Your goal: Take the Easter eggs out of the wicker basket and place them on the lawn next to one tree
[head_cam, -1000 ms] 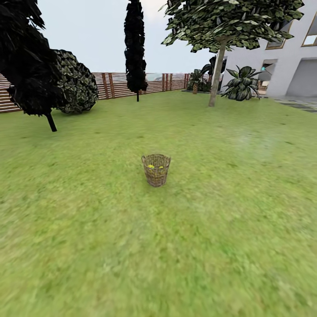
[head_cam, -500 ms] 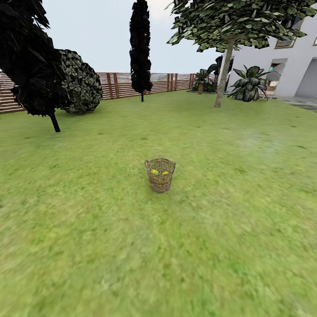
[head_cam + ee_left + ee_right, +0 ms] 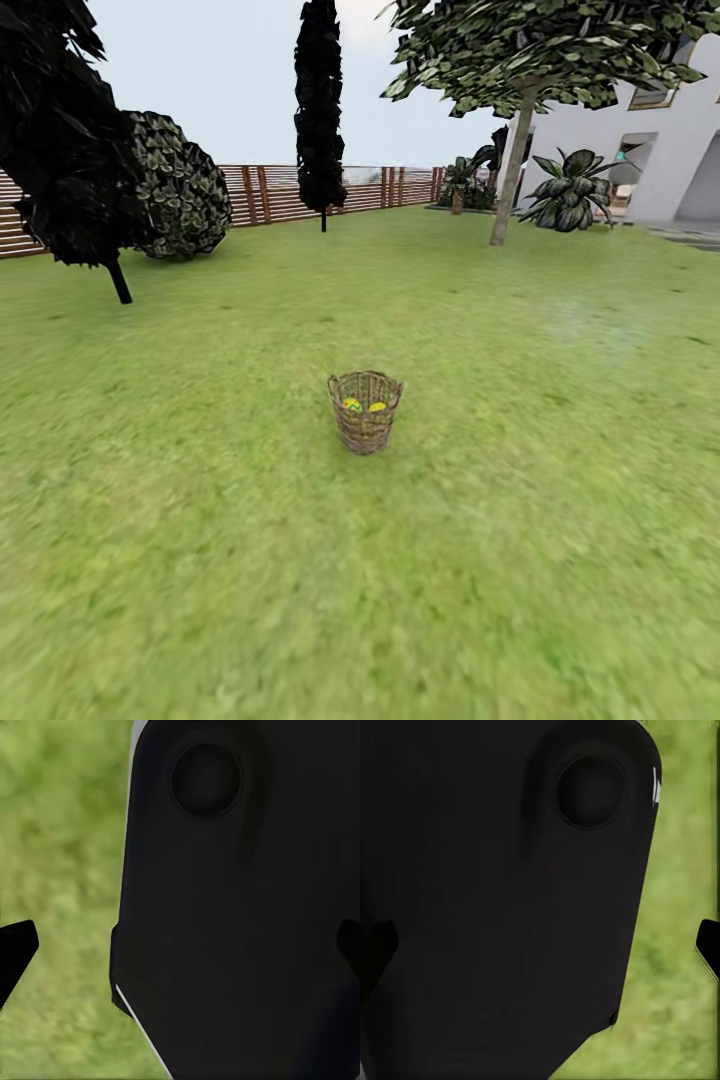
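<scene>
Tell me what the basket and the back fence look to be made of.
The wicker basket: woven brown twigs or wicker, matte, with open gaps in the weave that let yellow eggs show at the top. The fence: reddish-brown horizontal slats on posts, apparently wood, matte; too distant to see grain.

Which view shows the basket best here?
The head view: the basket stands upright on the lawn, with yellow eggs visible inside. Both wrist views show dark robot body and blurred grass instead.
</scene>
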### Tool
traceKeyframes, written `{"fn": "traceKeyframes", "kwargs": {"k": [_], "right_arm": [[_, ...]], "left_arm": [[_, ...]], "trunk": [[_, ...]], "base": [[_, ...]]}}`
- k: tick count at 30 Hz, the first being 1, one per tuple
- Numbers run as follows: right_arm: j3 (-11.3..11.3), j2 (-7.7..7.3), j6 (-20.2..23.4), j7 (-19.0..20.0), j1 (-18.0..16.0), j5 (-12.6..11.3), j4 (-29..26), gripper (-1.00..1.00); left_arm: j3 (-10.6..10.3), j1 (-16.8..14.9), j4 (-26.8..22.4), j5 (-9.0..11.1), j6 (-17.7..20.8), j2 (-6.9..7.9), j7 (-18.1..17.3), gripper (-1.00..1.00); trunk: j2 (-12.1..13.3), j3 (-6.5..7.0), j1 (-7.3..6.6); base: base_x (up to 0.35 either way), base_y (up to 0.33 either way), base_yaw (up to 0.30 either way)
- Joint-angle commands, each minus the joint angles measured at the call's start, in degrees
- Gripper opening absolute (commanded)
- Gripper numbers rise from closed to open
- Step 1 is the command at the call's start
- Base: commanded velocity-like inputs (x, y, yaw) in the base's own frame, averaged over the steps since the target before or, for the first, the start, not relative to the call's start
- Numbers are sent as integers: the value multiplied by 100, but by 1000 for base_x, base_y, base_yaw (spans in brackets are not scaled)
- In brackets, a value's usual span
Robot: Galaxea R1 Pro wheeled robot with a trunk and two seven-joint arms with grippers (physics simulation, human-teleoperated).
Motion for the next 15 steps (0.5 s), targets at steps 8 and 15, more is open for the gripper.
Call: {"fn": "traceKeyframes", "kwargs": {"k": [8,15], "right_arm": [[13,-8,-21,2,-3,23,0,100],[13,-9,-24,2,-3,23,-1,100]], "left_arm": [[22,1,-2,10,-8,-1,2,100],[22,0,-2,9,-8,-1,2,100]], "trunk": [[-2,-4,3],[-2,-4,3]], "base": [[333,0,0],[333,0,0]]}}
